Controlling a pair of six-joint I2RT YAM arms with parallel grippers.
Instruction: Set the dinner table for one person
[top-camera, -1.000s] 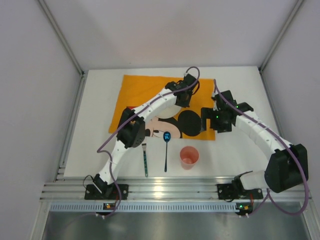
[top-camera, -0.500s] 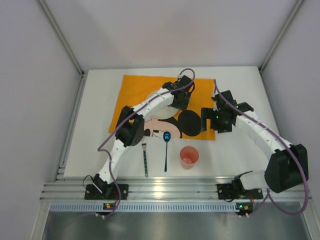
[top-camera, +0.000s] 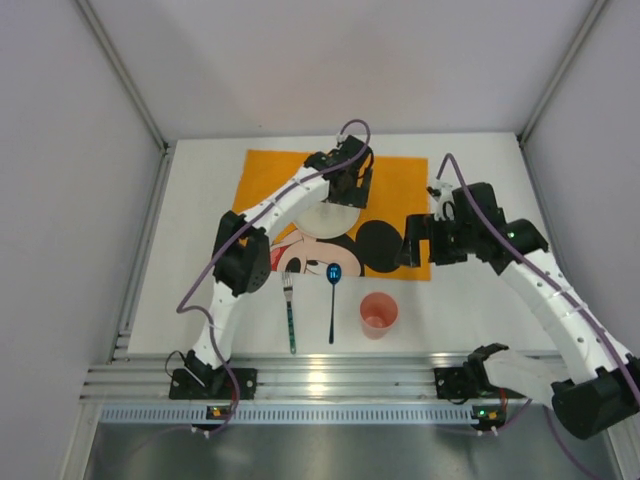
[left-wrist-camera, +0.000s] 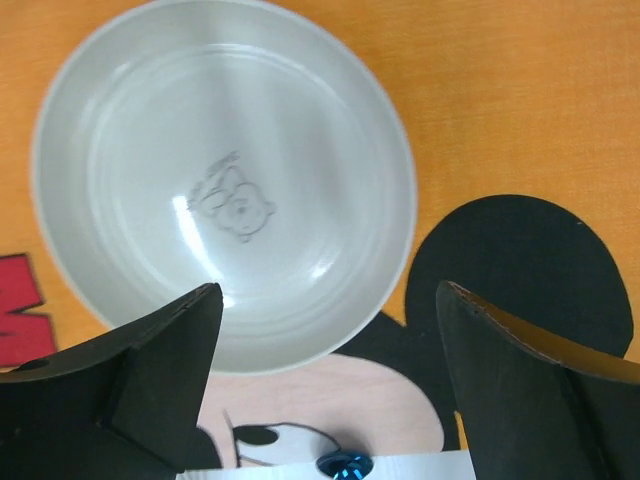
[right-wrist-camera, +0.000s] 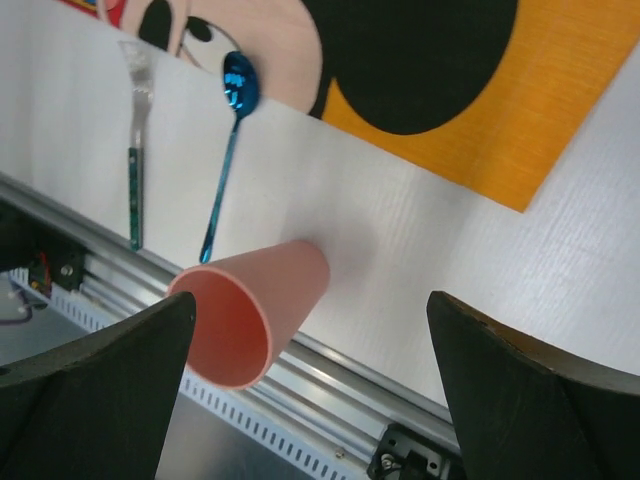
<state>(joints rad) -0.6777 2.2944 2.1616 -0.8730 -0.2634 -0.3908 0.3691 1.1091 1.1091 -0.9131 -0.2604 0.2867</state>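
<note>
Pink plastic cup (top-camera: 378, 313) sits at 7 o'clock from my open right hand (top-camera: 411, 243); my open left hand (top-camera: 352, 196) is farther off.

Even light; faint shadows on dinner table (top-camera: 190, 230)

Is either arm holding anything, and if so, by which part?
Nothing is held. The left gripper is open above the round white bowl; the right gripper is open, clear of the pink plastic cup.
</note>
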